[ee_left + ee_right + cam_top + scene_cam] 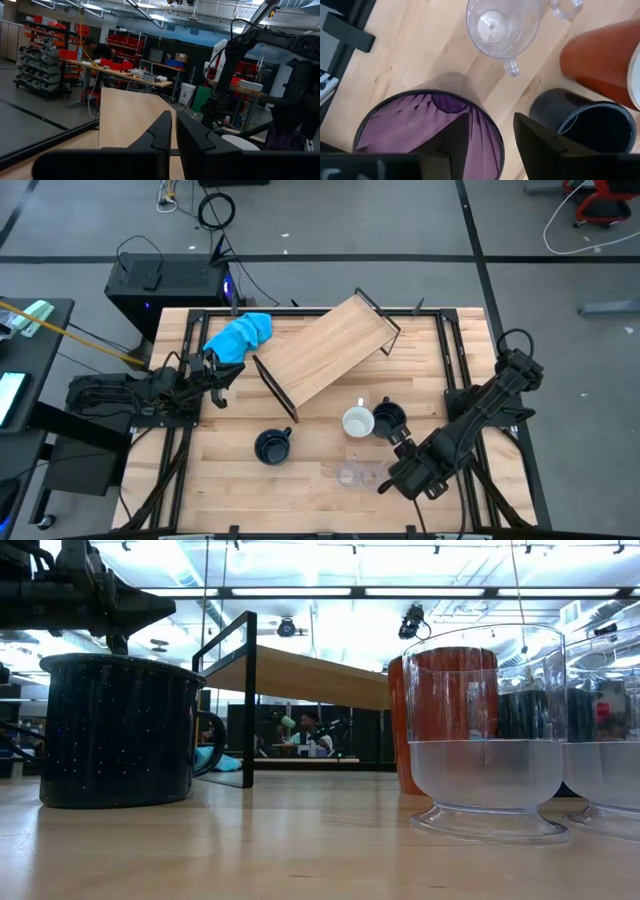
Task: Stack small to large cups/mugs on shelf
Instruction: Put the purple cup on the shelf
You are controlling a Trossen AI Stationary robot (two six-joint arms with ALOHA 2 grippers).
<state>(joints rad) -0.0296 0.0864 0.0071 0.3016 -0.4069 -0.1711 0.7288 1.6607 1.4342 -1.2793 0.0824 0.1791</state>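
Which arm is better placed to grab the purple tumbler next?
The right arm. Its end effector hangs open straight over the purple tumbler, one finger inside the rim. The left end effector sits by the blue cloth, far off.

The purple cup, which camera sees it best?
The right wrist view: the purple cup fills its lower left, open mouth up, with the right pincer over its rim. The high view hides it under the right arm. The low view does not clearly show it. The left wrist view shows only a purple patch.
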